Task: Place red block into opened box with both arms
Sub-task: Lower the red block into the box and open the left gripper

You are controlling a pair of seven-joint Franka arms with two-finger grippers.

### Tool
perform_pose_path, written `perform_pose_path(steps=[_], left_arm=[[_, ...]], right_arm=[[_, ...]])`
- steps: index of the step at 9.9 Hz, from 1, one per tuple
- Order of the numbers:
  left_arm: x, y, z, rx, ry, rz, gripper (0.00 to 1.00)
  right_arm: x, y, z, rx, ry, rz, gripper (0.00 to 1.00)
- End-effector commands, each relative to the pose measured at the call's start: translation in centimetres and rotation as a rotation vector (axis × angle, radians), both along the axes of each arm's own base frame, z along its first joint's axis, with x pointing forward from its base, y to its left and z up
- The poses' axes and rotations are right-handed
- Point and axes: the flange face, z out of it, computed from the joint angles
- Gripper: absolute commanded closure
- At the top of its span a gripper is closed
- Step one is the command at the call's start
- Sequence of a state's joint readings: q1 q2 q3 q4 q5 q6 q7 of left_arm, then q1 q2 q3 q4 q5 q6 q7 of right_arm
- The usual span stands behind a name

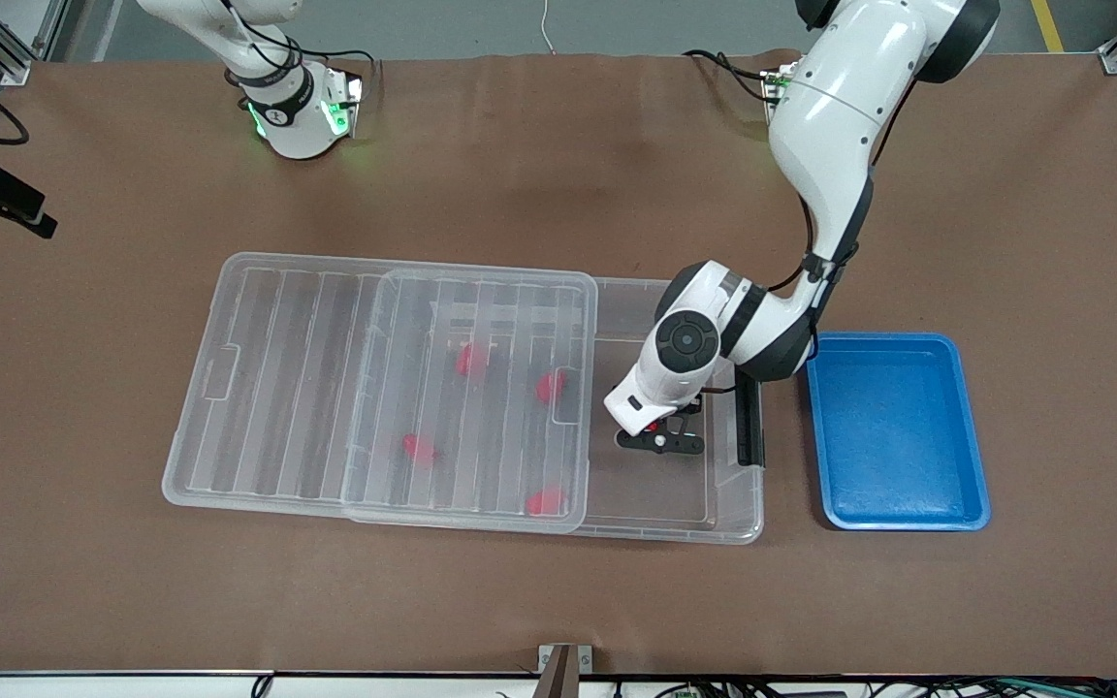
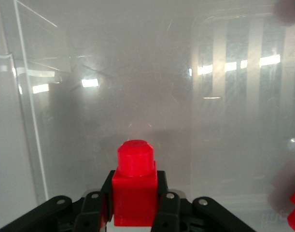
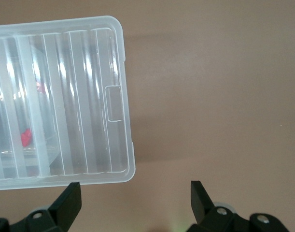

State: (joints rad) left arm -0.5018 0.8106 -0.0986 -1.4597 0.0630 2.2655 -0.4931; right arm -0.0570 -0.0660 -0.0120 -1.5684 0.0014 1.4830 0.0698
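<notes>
The clear box lies mid-table, its ribbed lid slid toward the right arm's end, so the end by the black latch handle is uncovered. My left gripper is down inside that uncovered part, shut on a red block; the block stands upright between the fingers, stud end out, above the clear floor. A trace of that red block shows in the front view. The right arm waits by its base. My right gripper hangs open over bare table, with a corner of the lid in sight.
Several other red blocks lie in the box under the lid. An empty blue tray sits beside the box toward the left arm's end of the table. Brown tabletop surrounds both.
</notes>
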Motion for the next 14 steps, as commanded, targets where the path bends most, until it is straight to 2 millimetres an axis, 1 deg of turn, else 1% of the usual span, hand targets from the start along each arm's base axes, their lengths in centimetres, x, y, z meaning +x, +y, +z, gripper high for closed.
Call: perform_pose_path(steps=[1, 2, 3, 4, 5, 6, 8, 9, 10, 11, 12, 13, 14], left_arm=[[0.1, 0.4, -3.9, -0.012, 0.008, 0.021, 0.89], [0.1, 0.5, -4.1, -0.008, 0.010, 0.019, 0.72], [0.3, 0.7, -4.0, -0.003, 0.006, 0.014, 0.01], [0.9, 1.3, -3.2, -0.007, -0.005, 0.017, 0.00], [1.4, 1.3, -1.3, -0.017, -0.022, 0.022, 0.00], [2.0, 1.7, 2.5, -0.025, -0.040, 0.030, 0.00], [2.3, 2.1, 9.5, -0.037, -0.064, 0.039, 0.00], [2.2, 2.4, 12.6, -0.038, -0.076, 0.041, 0.00], [2.1, 3.4, 15.9, -0.030, -0.086, 0.048, 0.00], [2.8, 6.0, 19.1, -0.016, -0.100, 0.075, 0.00], [3.2, 8.7, 23.2, -0.015, -0.132, 0.108, 0.00], [3.1, 11.4, 26.9, 0.007, -0.147, 0.136, 0.00], [3.1, 15.1, 30.2, 0.048, -0.164, 0.155, 0.00]], right_arm=[[-0.3, -0.1, 0.0, 0.015, -0.011, 0.002, 0.00], [-0.3, -0.2, 0.0, 0.015, -0.011, 0.000, 0.00], [-0.3, -0.2, 0.0, 0.016, -0.011, -0.001, 0.00], [-0.2, -0.2, -0.1, 0.016, -0.010, -0.001, 0.00], [-0.2, -0.2, -0.1, 0.016, -0.010, -0.001, 0.00], [-0.2, -0.2, -0.1, 0.016, -0.010, -0.001, 0.00], [-0.2, -0.2, -0.1, 0.016, -0.008, 0.000, 0.00], [-0.3, -0.6, -0.4, 0.017, 0.002, 0.000, 0.00], [-0.4, -1.2, -0.7, 0.018, 0.018, 0.077, 0.20], [-0.3, -2.8, -2.4, 0.031, 0.053, 0.171, 0.64], [1.2, -4.3, -7.1, 0.045, 0.087, 0.211, 0.94], [2.9, -4.7, -11.8, 0.045, 0.101, 0.225, 1.00], [4.7, -5.0, -17.0, 0.047, 0.117, 0.261, 1.00]])
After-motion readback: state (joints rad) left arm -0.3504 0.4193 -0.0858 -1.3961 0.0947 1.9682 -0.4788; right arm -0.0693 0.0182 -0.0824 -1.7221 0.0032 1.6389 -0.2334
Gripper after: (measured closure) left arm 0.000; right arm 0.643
